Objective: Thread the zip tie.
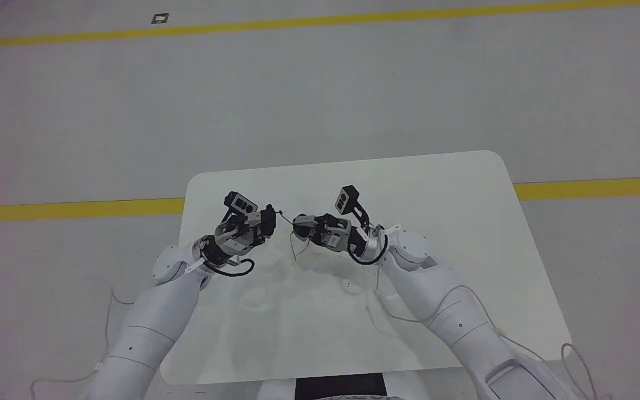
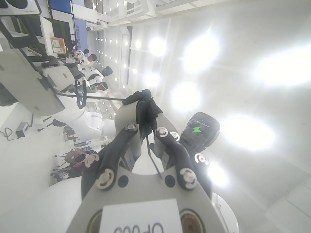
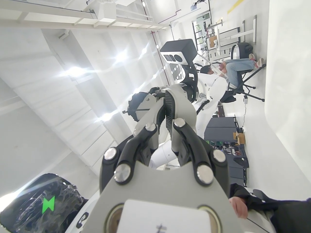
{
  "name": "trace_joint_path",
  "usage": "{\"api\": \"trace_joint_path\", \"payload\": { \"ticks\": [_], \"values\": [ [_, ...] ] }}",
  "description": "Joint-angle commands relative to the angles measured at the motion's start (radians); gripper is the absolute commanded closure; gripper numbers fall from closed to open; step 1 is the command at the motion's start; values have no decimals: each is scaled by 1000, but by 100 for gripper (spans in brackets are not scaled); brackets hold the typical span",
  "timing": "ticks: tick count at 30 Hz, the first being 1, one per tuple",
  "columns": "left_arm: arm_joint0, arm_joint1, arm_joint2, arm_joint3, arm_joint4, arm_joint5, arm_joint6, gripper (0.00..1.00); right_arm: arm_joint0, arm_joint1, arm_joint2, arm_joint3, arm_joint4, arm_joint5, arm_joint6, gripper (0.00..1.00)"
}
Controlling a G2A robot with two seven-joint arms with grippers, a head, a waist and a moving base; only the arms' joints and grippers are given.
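A thin black zip tie (image 1: 285, 217) is held in the air above the middle of the white table (image 1: 450, 200), stretched between my two grippers. My left gripper (image 1: 270, 221) is shut on one part of it. In the left wrist view the strap (image 2: 152, 157) runs down between the closed fingers (image 2: 136, 117), and a thin length of it leads off toward the other arm. My right gripper (image 1: 301, 224) faces the left one, a short gap away, and is shut on the tie. A thin black piece (image 3: 137, 110) sticks out beside its closed fingers (image 3: 181, 103).
The table has rounded corners; its far edge (image 1: 350, 164) lies just beyond the grippers and its right edge (image 1: 540, 250) is well off to the side. A small loose bit (image 1: 347, 284) lies on the tabletop near the right forearm. Yellow lines (image 1: 90, 209) mark the floor.
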Motion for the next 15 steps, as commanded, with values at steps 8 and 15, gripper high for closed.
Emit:
{"api": "trace_joint_path", "payload": {
  "ticks": [8, 15],
  "values": [
    [0, 0, 0, 0, 0, 0, 0, 100, -2, 2, -3, -1, -8, 1, -7, 100],
    [0, 0, 0, 0, 0, 0, 0, 100, 2, 3, -8, 3, -20, 5, -14, 100]
  ]
}}
